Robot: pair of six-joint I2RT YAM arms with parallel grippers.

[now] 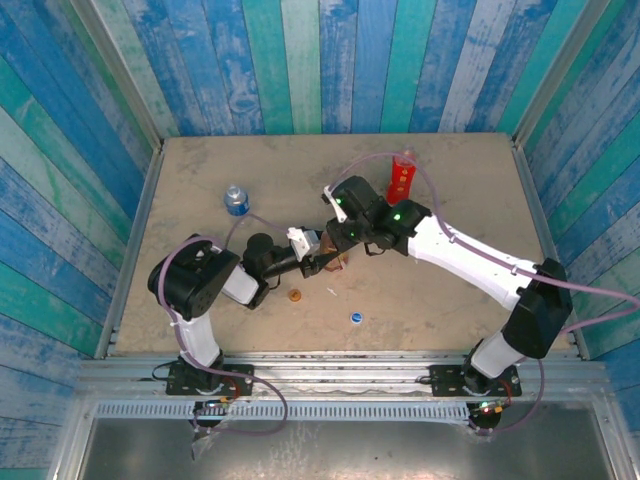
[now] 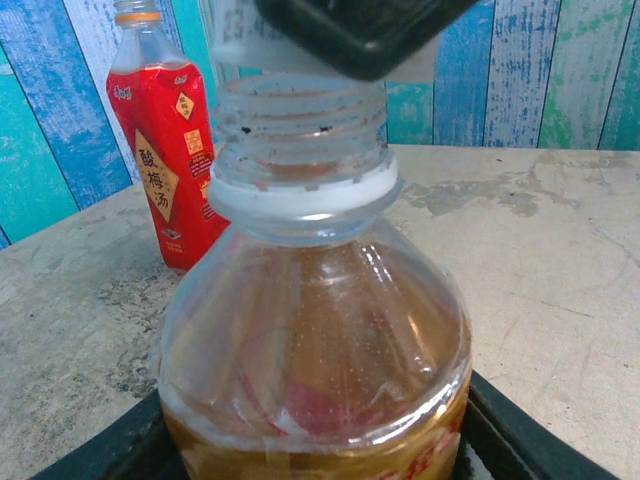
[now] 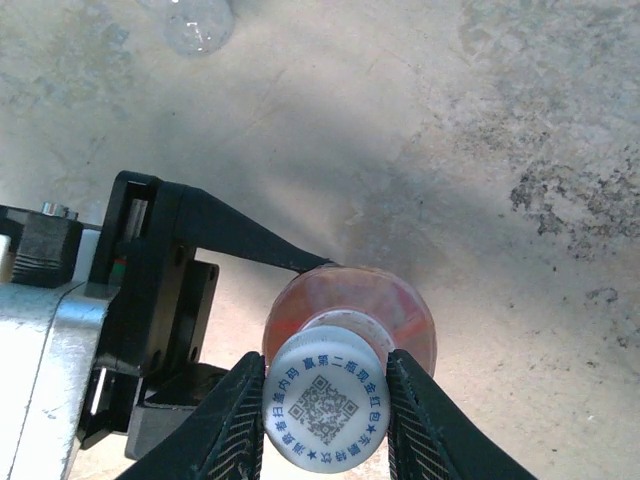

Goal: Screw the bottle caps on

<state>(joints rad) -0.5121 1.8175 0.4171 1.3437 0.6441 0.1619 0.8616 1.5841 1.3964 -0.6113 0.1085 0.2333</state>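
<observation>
My left gripper (image 1: 322, 263) (image 2: 315, 445) is shut on the amber-brown tea bottle (image 2: 315, 330) (image 3: 400, 310) (image 1: 330, 262), holding it upright around the middle. The bottle's threaded neck (image 2: 300, 130) is bare. My right gripper (image 1: 340, 238) (image 3: 325, 410) is shut on the white cap (image 3: 325, 405) directly above that neck; I cannot tell whether cap and mouth touch. The red bottle (image 1: 402, 175) (image 2: 160, 150) stands uncapped at the back right. The clear bottle with blue label (image 1: 236, 200) stands at the back left. An orange cap (image 1: 294, 295) and a blue cap (image 1: 356, 318) lie near the front.
The sandy tabletop (image 1: 450, 200) is fenced by blue and green plank walls (image 1: 300, 60). A small white scrap (image 1: 332, 293) lies between the two loose caps. Both arms meet over the table's middle.
</observation>
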